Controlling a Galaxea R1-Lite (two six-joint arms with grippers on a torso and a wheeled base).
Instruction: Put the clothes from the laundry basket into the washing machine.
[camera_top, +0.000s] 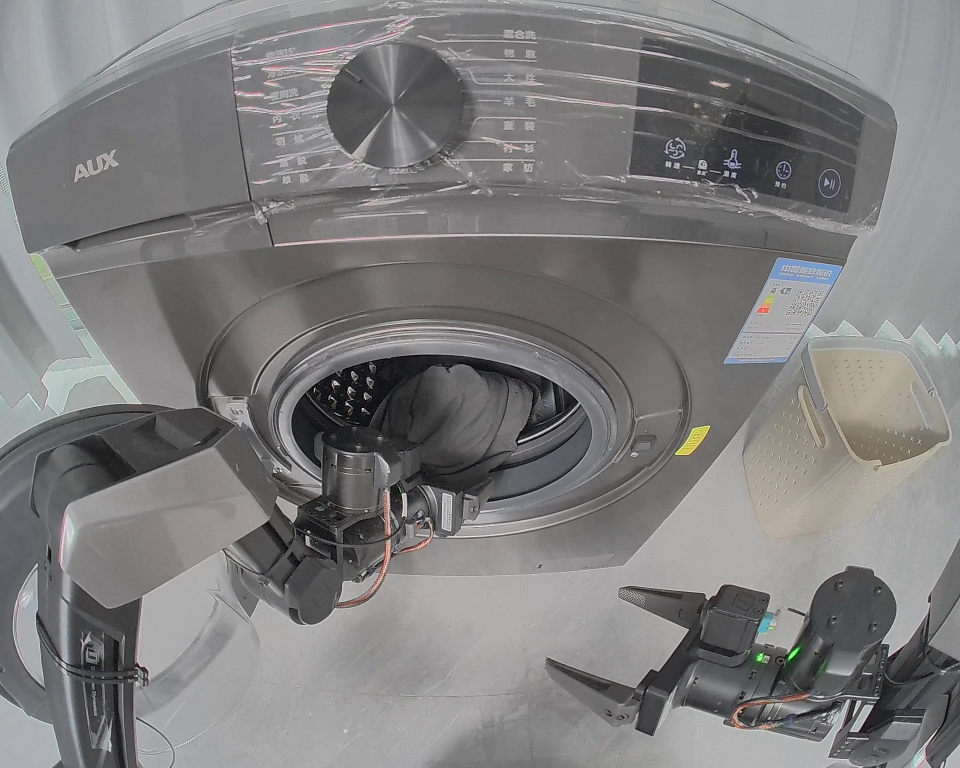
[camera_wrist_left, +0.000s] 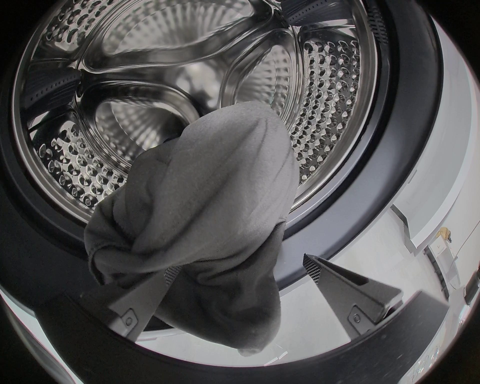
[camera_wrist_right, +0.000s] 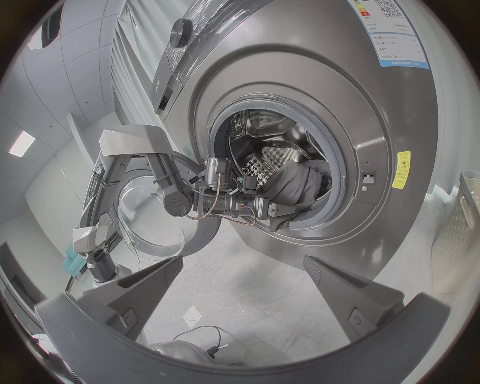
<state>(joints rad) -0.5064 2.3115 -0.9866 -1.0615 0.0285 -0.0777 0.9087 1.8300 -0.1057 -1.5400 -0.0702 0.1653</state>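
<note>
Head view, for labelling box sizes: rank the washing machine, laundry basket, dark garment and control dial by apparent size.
1. washing machine
2. laundry basket
3. dark garment and control dial: these look about alike, so they are not ranked.

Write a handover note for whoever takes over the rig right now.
Left gripper: jaws open at the washing machine mouth, dark grey garment draped against one finger.
Right gripper: jaws open, empty, low in front of the machine.
Garment lies partly in the drum, hanging over the door seal.
Laundry basket right of the machine; no clothes visible inside.
To do: push garment fully in.
</note>
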